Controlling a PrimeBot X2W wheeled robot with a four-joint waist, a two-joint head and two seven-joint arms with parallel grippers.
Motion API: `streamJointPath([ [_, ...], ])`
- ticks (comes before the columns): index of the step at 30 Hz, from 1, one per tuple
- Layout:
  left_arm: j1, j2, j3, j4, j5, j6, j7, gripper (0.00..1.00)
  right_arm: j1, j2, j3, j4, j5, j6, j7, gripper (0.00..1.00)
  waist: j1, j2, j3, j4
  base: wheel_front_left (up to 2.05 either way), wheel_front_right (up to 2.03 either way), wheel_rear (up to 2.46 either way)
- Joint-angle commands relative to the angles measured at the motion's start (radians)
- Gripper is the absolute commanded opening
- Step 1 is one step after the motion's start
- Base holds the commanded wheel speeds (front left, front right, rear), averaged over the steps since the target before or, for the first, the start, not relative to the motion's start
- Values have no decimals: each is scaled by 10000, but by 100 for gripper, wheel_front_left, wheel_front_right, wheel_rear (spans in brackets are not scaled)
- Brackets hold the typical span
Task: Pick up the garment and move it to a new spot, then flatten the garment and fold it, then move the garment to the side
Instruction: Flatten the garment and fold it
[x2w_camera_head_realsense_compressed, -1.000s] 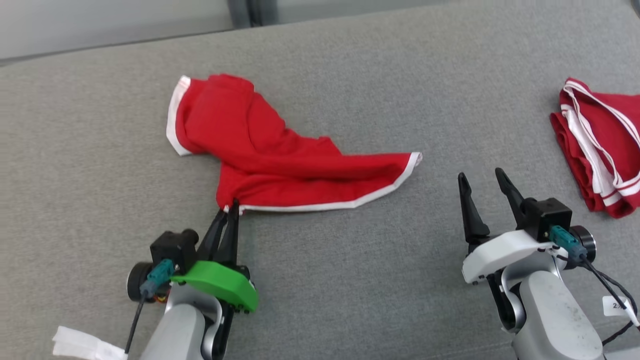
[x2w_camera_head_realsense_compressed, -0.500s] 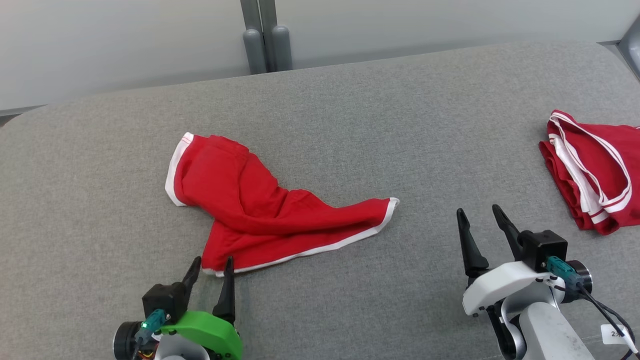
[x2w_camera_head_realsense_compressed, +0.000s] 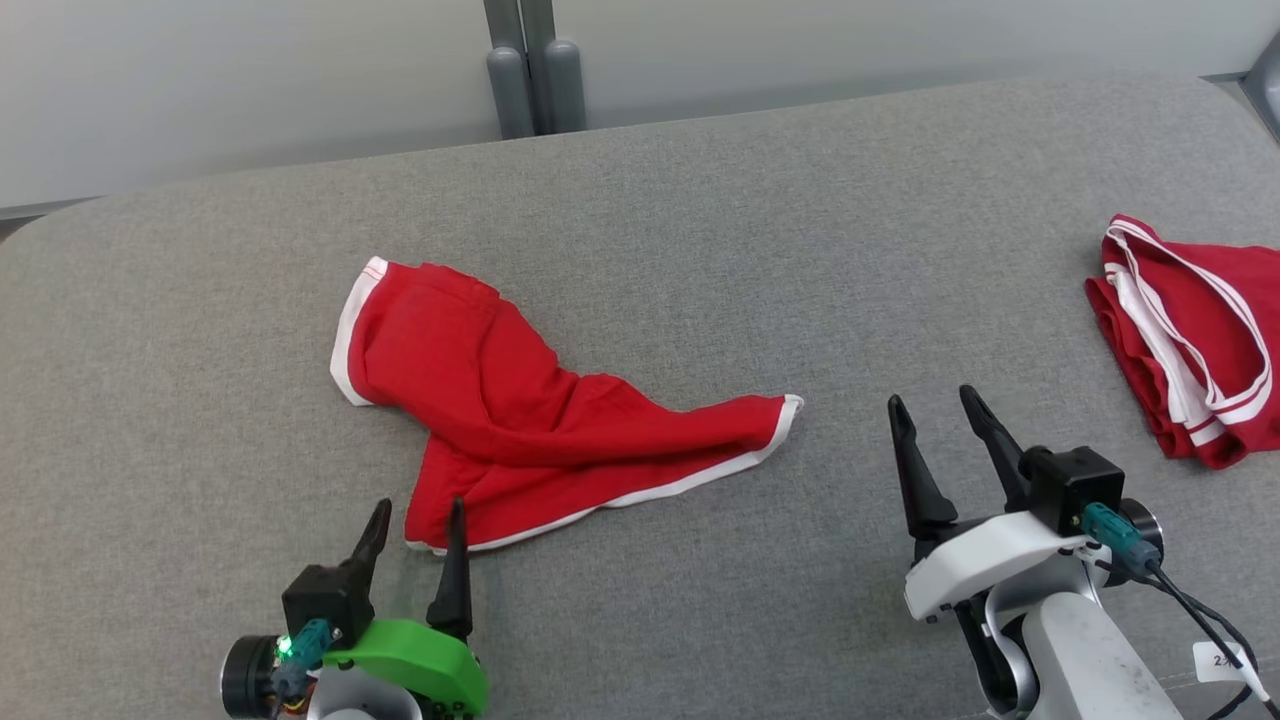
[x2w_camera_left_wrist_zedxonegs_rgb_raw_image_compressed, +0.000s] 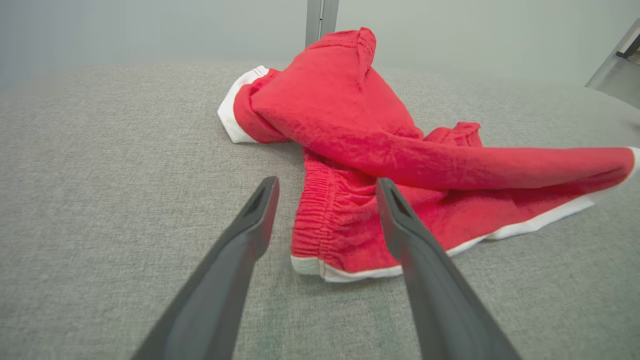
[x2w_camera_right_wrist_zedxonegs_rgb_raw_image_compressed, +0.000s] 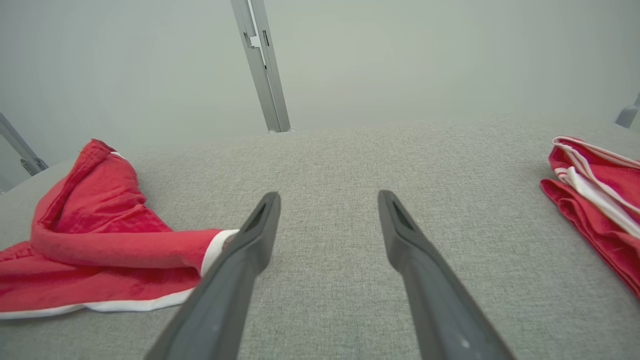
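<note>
Item: red garment (x2w_camera_head_realsense_compressed: 520, 420), white-trimmed, crumpled mid-left on the grey counter (x2w_camera_head_realsense_compressed: 700, 200).
Left pincer (x2w_camera_head_realsense_compressed: 420, 505): spread, empty, tips just beside the near hem corner.
Right pincer (x2w_camera_head_realsense_compressed: 930, 396): spread, empty, apart from the garment's right tip.
Step, judged: flattening.
Next move calls for pinching both hem corners and drawing them apart.

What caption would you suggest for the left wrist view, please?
Open left pincer facing the near corner of the crumpled red garment.
</note>
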Motion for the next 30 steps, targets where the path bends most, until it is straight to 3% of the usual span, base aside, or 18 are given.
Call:
streamJointPath([
  [1, 156, 47, -39, 69, -172, -60, 0, 100, 23, -19, 33, 39, 41, -8, -23, 100, 0, 0, 42, 12, 0, 0, 0],
  [20, 60, 45, -127, 493, -895, -407, 0, 100, -238, -19, -83, 169, -169, -8, -23, 100, 0, 0, 469, 43, 0, 0, 0],
  [21, 55, 47, -129, 483, -913, -431, 0, 86, -248, -19, -84, 168, -172, -8, -23, 100, 0, 0, 481, 54, 0, 0, 0],
  [22, 50, 47, -129, 476, -906, -447, 0, 46, -264, -19, -85, 166, -172, -8, -23, 100, 0, 0, 496, 72, 0, 0, 0],
  [24, 40, 47, -127, 455, -922, -451, 0, 0, -261, -19, -74, 157, -169, -8, -23, 100, 0, 0, 518, 107, 0, 0, 0],
  [30, -21, 47, -55, 305, -790, -583, 0, 0, -394, -17, 120, 277, -10, -8, -23, 100, 0, 0, 614, 362, 0, 0, 0],
])
